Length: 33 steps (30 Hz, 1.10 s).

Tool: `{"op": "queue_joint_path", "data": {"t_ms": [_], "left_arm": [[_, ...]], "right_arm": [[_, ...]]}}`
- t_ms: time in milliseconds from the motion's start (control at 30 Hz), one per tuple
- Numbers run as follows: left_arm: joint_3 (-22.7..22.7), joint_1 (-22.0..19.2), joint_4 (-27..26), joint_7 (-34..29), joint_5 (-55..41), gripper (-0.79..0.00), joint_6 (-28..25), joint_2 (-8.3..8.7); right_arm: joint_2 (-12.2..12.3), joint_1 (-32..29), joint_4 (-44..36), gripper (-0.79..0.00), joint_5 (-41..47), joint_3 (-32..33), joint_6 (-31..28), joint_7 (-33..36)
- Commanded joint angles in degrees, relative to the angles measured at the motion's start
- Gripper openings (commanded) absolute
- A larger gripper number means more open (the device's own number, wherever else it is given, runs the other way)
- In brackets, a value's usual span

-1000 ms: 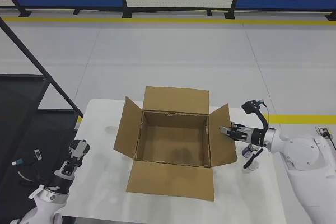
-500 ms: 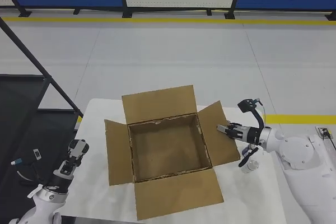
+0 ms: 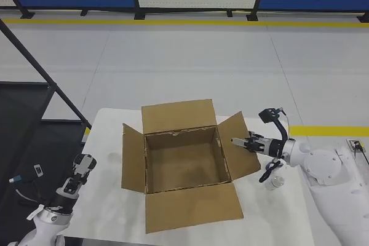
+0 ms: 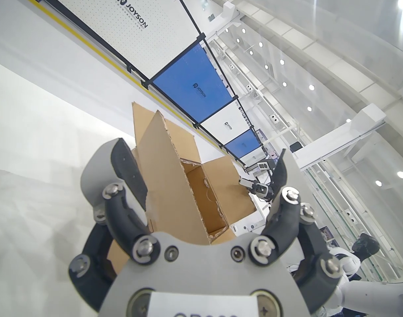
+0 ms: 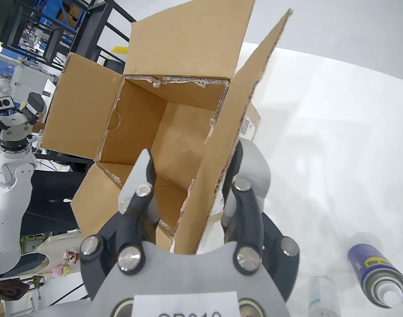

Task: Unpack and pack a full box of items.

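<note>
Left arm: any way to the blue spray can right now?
Probably not. The open cardboard box stands between the left claw and the blue spray can, which lies on the far side near the right claw; it would have to reach over or round.

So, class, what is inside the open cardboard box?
Inside the box, bare cardboard floor and inner walls show, with no items visible. The floor strip against the near wall is covered by that wall.
</note>
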Motion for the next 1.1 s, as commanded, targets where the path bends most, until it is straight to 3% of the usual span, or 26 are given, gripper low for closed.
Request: {"op": "queue_joint_path", "data": {"t_ms": [0,100,267,400,500,800,933,1067], "left_arm": [[-0.25,0.4,-0.12,-0.17,-0.06,0.0,-0.6,0.12],[-1.53,1.47,0.04,-2.08,-0.04,0.0,-3.99,0.47],[-6.07,5.08,3.08,-6.79,5.42,0.0,-17.41,1.43],[-7.68,7.9,5.69,-9.7,9.29,0.0,-25.72,2.09],[-8.59,7.91,7.16,-8.9,19.12,0.0,-30.6,2.32],[-7.49,7.41,7.47,-7.46,24.39,0.0,-29.61,2.28],[-5.58,5.87,7.02,-1.55,39.64,0.0,-30.59,2.04],[-0.12,5.1,10.38,6.79,50.17,0.0,-29.99,1.43]], "right_arm": [[0.23,-0.72,-1.11,0.0,-0.13,0.85,-0.27,-0.55],[0.8,-3.41,-4.97,0.0,-0.14,3.28,-2.9,-2.2],[2.01,-11.75,-13.28,0.0,-1.23,10.36,-11.25,-8.31],[2.57,-17.78,-18.43,0.0,-3.09,14.75,-14.36,-12.72],[2.78,-20.01,-21.01,0.0,-6.02,16.23,-14.12,-14.27],[2.77,-20.13,-21.07,0.0,-6.01,16.18,-14.03,-14.47],[2.82,-21.09,-21.4,0.0,-6.31,16.48,-13.55,-16.95],[3.01,-22.02,-20.27,0.0,-3.99,18.41,-14.75,-18.94]]}}
